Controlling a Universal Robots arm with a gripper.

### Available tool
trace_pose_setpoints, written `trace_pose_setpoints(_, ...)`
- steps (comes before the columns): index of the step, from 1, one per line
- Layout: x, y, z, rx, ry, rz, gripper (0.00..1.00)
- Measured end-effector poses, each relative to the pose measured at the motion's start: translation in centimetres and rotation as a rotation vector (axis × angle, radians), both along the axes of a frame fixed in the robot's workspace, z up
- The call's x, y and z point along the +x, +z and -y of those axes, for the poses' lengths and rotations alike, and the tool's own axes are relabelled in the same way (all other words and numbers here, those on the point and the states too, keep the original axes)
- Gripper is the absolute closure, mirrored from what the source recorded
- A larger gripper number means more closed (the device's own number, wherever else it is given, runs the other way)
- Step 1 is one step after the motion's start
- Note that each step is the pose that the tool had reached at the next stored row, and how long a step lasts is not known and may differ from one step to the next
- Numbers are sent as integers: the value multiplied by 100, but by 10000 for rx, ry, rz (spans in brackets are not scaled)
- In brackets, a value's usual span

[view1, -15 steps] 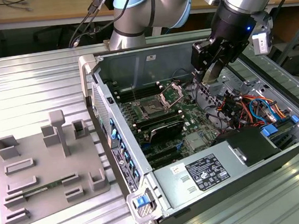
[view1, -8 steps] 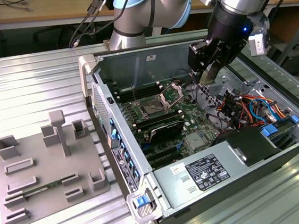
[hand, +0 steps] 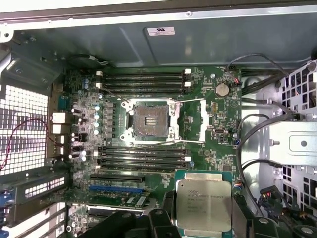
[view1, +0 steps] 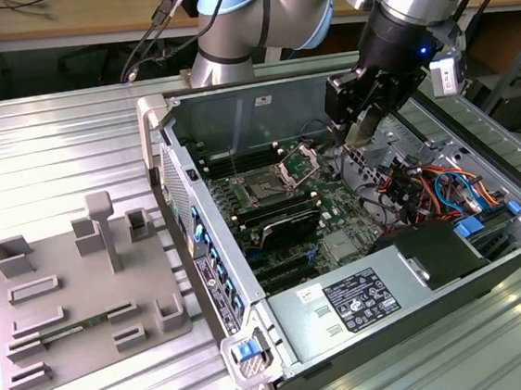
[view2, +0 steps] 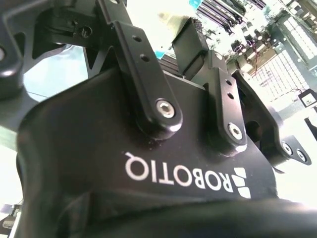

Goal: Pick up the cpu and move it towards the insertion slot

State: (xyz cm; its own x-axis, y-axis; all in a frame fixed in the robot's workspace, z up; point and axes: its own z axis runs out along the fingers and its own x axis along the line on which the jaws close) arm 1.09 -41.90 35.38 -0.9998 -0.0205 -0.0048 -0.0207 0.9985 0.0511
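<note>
Pincer (view1: 363,134) gripping cpu (hand: 204,205) — first wrist view, insertion slot (hand: 150,120) well apart

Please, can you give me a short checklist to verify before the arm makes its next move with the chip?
1. Chip held in the tool: ok. The chip sits between the tool's fingers in the first wrist view.
2. Chip lifted clear of the board: ok. In the exterior view the tool hangs above the open computer case.
3. Socket open: ok. The socket shows its dark square with the metal frame swung back.
4. Socket free of obstacles: ok. Nothing lies on it.
5. Chip above the socket: not ok. It is off to one side.
6. Chip corner orientation matches the socket: cannot tell.
</note>
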Motion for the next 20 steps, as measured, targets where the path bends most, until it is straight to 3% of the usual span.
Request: trace_pose_setpoints(20,0,-34,-51,0,-1,0,46)
